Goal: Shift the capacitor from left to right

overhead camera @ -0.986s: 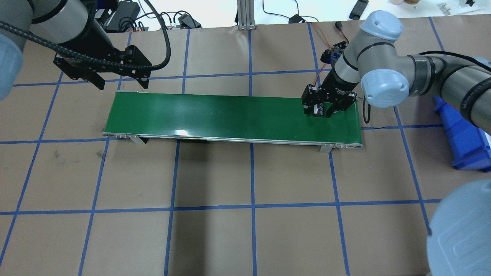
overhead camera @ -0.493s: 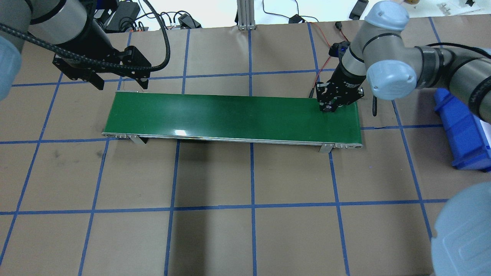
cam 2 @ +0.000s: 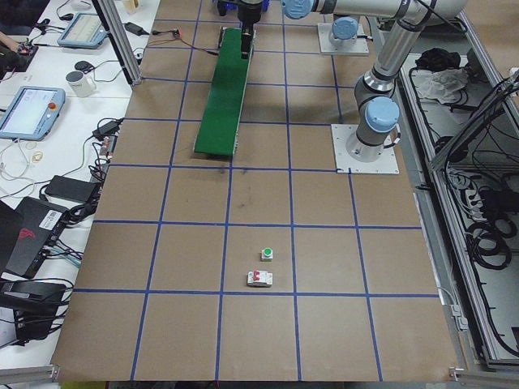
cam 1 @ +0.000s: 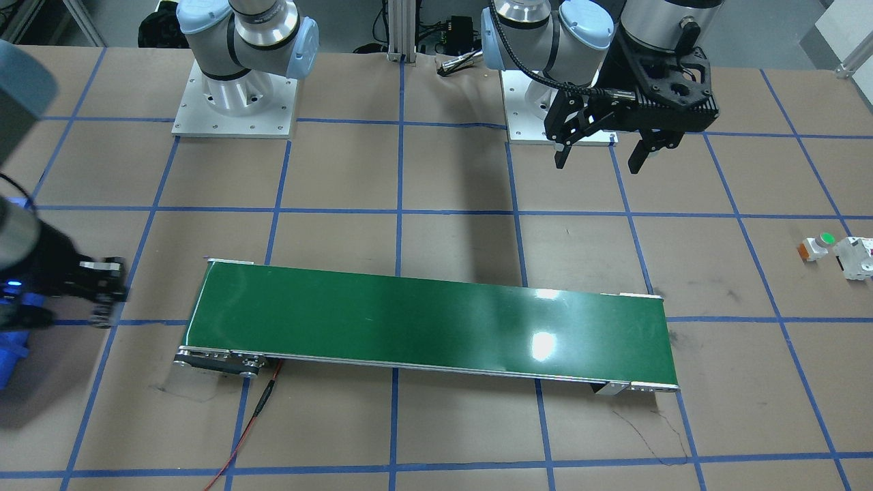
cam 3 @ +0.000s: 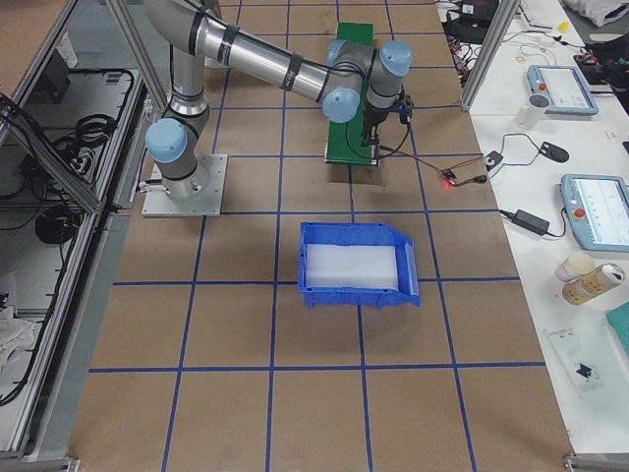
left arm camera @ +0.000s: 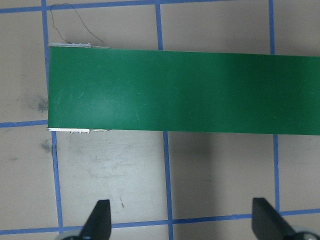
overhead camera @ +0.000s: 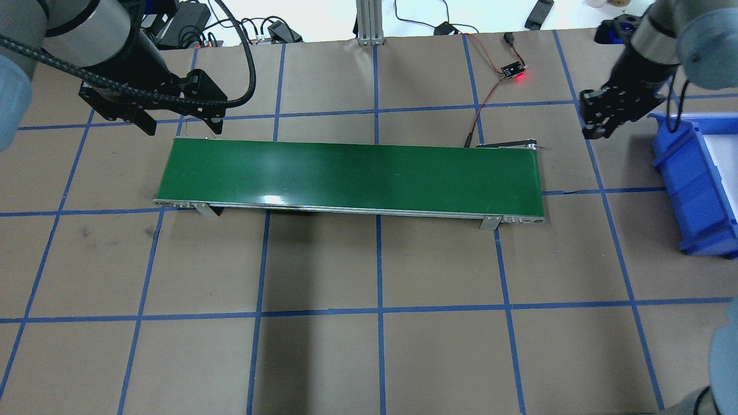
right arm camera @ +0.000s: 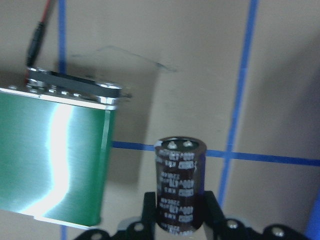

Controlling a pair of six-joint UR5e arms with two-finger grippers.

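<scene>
The capacitor (right arm camera: 180,192), a dark maroon cylinder with pale markings, stands upright between the fingers (right arm camera: 150,210) of my right gripper (overhead camera: 597,128), which is shut on it. It hangs over the brown table just past the right end of the green conveyor belt (overhead camera: 351,176), between the belt and the blue bin (overhead camera: 692,178). In the overhead view the capacitor is hidden by the gripper. My left gripper (overhead camera: 179,124) is open and empty above the table at the belt's left end; it also shows in the front view (cam 1: 600,153) and its own wrist view (left arm camera: 182,225).
A white part with a green button (cam 1: 818,245) and a white blocky component (cam 1: 858,256) lie on the table far to the robot's left. A small sensor board with a red light (overhead camera: 516,72) and its wire lie behind the belt's right end.
My right gripper has lifted the capacitor off the belt's right end and carried it right and back, toward the blue bin. The left arm has not moved.
</scene>
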